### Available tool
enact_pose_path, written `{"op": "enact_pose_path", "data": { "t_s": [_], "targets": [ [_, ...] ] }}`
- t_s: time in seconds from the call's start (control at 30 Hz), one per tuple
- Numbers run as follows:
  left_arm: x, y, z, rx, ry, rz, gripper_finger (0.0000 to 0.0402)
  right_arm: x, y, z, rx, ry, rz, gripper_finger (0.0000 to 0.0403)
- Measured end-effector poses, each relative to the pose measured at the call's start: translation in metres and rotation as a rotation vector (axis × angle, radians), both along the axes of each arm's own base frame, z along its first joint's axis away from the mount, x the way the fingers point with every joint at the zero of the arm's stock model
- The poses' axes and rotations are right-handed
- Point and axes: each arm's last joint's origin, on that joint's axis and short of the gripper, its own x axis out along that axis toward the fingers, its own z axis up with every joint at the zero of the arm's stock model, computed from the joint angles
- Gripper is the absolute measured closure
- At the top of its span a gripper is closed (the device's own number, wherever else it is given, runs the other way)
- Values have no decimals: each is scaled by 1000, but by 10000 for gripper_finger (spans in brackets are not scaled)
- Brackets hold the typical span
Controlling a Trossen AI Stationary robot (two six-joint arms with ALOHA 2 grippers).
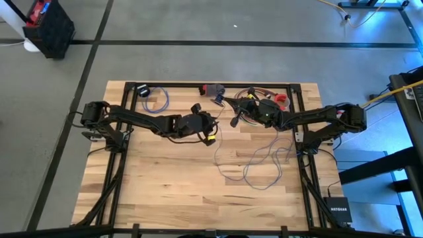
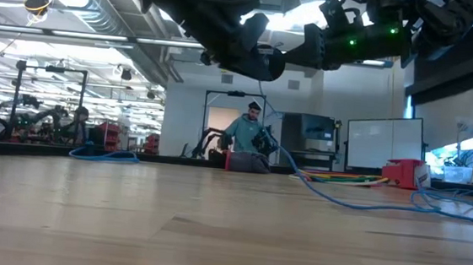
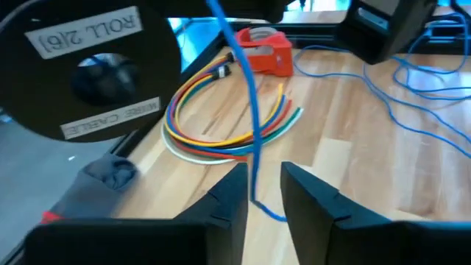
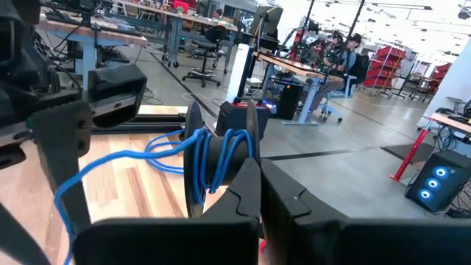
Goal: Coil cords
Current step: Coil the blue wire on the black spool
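The cord is a thin blue-lilac wire. Part of it is wound on a black spool (image 4: pixel 213 158), labelled on its face (image 3: pixel 92 73). The rest drops from the spool and lies in loose loops (image 1: pixel 258 162) on the wooden table, right of centre. My right gripper (image 4: pixel 259 184) is shut on the spool above the table's far middle (image 1: pixel 246 111). My left gripper (image 3: pixel 265 191) hovers just left of the spool (image 1: pixel 213 131), nearly shut. The hanging wire (image 3: pixel 254 125) runs down between its fingers; I cannot tell whether it touches them. My right gripper pinches the thin rim of the spool's near flange (image 4: pixel 250 140) between its two fingers, reaching in level from the table's right side. The spool is lifted clear of the table, standing on edge, with the blue wire trailing off it slack.
A coil of coloured wires (image 3: pixel 221 125) and a red tape dispenser (image 3: pixel 265 51) lie at the far edge. A small blue coil with a black part (image 1: pixel 153 99) sits far left. Black frame rails (image 1: pixel 109 192) border the table. A person (image 2: pixel 249 133) sits beyond it.
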Motion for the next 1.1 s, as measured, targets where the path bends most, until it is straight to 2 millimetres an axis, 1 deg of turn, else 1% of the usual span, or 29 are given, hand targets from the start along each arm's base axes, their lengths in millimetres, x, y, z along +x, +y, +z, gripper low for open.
{"op": "enact_pose_path", "data": {
  "t_s": [0.1, 0.23, 0.3, 0.43, 0.63, 0.73, 0.87, 1.0, 1.1],
  "targets": [
    [0, 0, 0, 0, -1, -1, 347, 0, 0, 0, 0, 0, 0, 402],
    [0, 0, 0, 4, 5, -3, 386, 0, 0, 0, 0, 0, 0, 402],
    [0, 0, 0, 5, 2, -3, 396, 0, 0, 0, 0, -2, 0, 402],
    [4, 0, 1, 0, -40, -18, 397, 1, 1, 2, 18, -37, 39, 402],
    [16, 4, -11, -15, -92, -54, 399, 2, 5, 7, 79, -120, 163, 402],
    [15, 9, -15, -22, -62, -40, 399, 2, 5, 8, 95, -133, 188, 402],
    [12, 16, -21, -17, 3, 9, 400, 2, 6, 9, 100, -136, 222, 402],
    [1, 19, -27, 27, 149, 109, 399, -4, 8, 15, 94, -117, 223, 402],
    [-9, 18, -19, 47, 188, 163, 400, -11, 10, 21, 80, -86, 237, 402]
  ]
}}
